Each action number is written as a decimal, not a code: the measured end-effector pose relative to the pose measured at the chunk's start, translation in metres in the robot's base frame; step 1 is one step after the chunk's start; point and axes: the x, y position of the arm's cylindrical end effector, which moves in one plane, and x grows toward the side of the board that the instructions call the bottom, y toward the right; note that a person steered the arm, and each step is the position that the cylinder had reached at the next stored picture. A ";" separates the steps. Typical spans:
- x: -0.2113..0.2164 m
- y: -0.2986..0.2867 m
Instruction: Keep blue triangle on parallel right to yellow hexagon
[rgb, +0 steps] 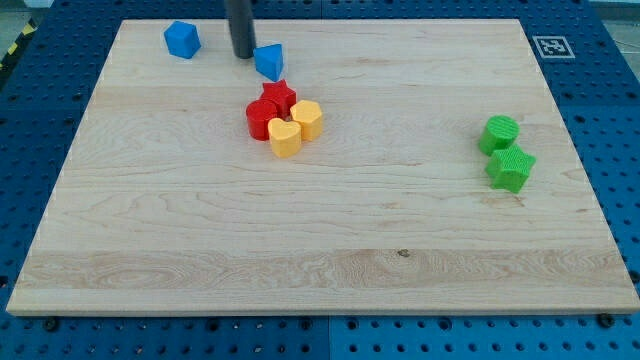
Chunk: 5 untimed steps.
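The blue triangle (269, 61) lies near the view's top, left of centre. My tip (242, 54) stands just to the triangle's left, close to it or touching it. The yellow hexagon (307, 119) sits below and to the right of the triangle, in a tight cluster with a yellow heart (285, 138), a red star (279, 97) and a red round block (261, 119). The red star lies between the triangle and the hexagon.
A second blue block (182, 39) sits at the view's top left. Two green blocks sit at the view's right, a round one (499, 132) and a star-like one (511, 167). The wooden board (320, 270) rests on a blue pegboard table.
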 end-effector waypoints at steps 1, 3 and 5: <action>0.009 -0.004; 0.012 0.078; 0.017 0.064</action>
